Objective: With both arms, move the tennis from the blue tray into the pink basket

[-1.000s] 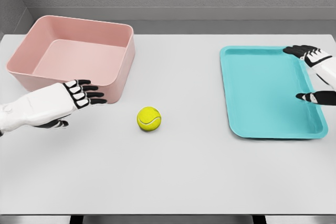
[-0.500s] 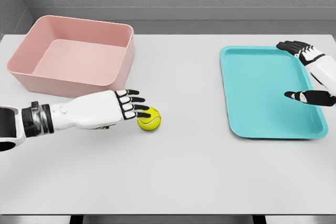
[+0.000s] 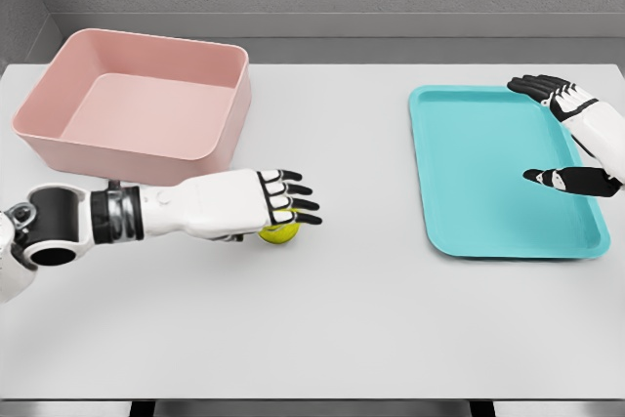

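Basket (image 3: 146, 104) far left, tray (image 3: 488, 178) right (ball (image 3: 280, 232) between, nearer basket).

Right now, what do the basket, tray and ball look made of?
Basket: pink, looks like matte molded plastic; smooth solid walls, rounded corners, no weave.
Tray: turquoise, likely plastic too; thin raised rim, even soft sheen.
Ball: yellow-green, tennis-ball colour suggesting felt, but mostly hidden under the left robot hand, so texture is unclear. All are simulator renders, so materials are guesses.

The white table (image 3: 352, 319) bears a pink basket (image 3: 59, 134), blue tray (image 3: 469, 163) and tennis ball (image 3: 281, 233).
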Robot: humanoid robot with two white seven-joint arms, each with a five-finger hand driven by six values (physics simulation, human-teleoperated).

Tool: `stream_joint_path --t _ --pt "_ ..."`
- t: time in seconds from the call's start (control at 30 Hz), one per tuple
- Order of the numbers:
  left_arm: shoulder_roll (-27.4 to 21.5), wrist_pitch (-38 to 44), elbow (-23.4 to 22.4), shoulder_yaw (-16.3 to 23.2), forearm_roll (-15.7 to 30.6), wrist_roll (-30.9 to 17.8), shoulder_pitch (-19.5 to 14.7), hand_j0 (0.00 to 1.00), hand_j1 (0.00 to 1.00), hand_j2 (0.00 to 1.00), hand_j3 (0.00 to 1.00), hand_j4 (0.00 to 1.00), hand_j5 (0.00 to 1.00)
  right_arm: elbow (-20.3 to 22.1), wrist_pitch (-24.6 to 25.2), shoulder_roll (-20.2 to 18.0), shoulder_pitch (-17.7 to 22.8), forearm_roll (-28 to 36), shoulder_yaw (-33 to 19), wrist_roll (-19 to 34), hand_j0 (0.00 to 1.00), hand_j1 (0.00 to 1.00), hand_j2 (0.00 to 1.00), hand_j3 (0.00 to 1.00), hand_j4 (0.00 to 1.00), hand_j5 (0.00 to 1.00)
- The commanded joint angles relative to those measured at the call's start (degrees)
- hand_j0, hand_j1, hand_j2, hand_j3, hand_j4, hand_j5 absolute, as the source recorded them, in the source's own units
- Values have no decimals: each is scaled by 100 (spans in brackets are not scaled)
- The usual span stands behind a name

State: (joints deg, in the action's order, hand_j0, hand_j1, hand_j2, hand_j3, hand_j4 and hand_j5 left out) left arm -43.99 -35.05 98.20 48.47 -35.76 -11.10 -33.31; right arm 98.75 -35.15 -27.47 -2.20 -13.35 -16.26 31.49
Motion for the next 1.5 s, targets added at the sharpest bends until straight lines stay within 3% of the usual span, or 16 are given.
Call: stream_joint_path --t 0.0,0.2,0.47,1.0,1.3,1.47 --pt "57 5 -117 119 192 3 -9 100 100 100 100 100 100 -5 15 -3 0 43 -8 -3 100 100 100 100 100 100" --pt "101 5 -363 163 473 3 -70 100 100 100 100 100 100 -5 15 -3 0 43 -8 -3 100 100 100 100 100 100" --pt "356 5 -671 321 482 3 -229 100 100 100 100 100 100 -5 15 -3 0 43 -8 -3 100 100 100 100 100 100" --pt "356 5 -987 409 491 3 -229 100 100 100 100 100 100 -5 15 -3 0 43 0 -3 100 100 100 100 100 100" --pt "417 5 -1110 453 465 3 -290 97 97 97 97 97 97 -14 15 -3 0 43 0 -3 100 100 100 100 100 100" --pt "417 5 -1128 453 465 -14 -290 87 87 87 87 87 87 -5 15 -3 0 43 0 -3 100 100 100 100 100 100"
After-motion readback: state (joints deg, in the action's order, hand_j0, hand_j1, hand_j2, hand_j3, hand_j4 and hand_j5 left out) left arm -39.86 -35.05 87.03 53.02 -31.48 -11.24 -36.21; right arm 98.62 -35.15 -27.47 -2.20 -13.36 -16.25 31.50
